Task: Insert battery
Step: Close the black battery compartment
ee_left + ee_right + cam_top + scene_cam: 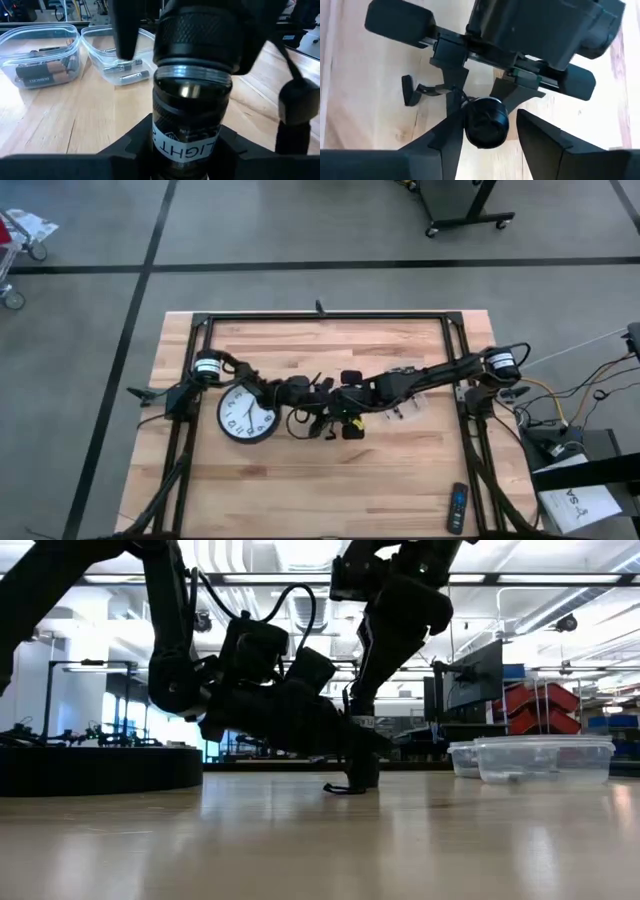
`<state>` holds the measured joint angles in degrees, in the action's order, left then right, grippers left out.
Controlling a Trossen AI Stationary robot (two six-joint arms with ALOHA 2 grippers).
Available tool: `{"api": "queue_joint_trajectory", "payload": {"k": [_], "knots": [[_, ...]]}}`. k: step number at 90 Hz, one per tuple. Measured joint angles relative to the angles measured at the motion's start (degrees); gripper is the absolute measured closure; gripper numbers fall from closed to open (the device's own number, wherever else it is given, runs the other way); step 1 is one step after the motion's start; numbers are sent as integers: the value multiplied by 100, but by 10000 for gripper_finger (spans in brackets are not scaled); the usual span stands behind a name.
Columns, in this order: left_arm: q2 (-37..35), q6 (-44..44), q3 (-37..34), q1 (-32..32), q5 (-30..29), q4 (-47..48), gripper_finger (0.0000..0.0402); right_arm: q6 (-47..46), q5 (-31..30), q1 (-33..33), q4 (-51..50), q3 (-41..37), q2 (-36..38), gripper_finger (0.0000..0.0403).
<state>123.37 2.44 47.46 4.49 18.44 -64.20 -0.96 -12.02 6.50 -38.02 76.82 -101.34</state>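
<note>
A black flashlight [186, 125] with a white label stands upright at the table's middle, and my left gripper [185, 155] is shut on its body. My right gripper [489, 131] hangs above it, open and pointing down. Its fingers stand on either side of the flashlight's round top end [486, 122]. In the high view both grippers [325, 418] [352, 410] meet at the centre. A black wrist strap [411, 90] trails from the flashlight onto the wood. Batteries [42, 74] lie in two clear tubs [122, 70] beyond. My left gripper pinches the flashlight's labelled body [184, 142], below the knurled top section, between its two fingers. The fingers come in level from the table's left and lie across the flashlight, which stays upright. My right gripper has one finger [451, 135] close against the top end; whether it touches, I cannot tell.
A round wall clock [247, 415] lies face up left of the grippers. The clear tubs [410, 405] sit just right of centre. A remote control [456, 508] lies near the front right corner. The black frame rails [320, 317] border the far edge and both sides.
</note>
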Motion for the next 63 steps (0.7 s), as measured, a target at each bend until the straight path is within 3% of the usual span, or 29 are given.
{"api": "queue_joint_trajectory", "payload": {"k": [30, 63], "knots": [[0, -2, 0, 0, -7, -3, 284, 43, -3, 0, 107, -26, 0, 312], [0, 4, 3, 0, -8, -1, 297, 368, 94, -27, -312, 161, 24, 316]]}}
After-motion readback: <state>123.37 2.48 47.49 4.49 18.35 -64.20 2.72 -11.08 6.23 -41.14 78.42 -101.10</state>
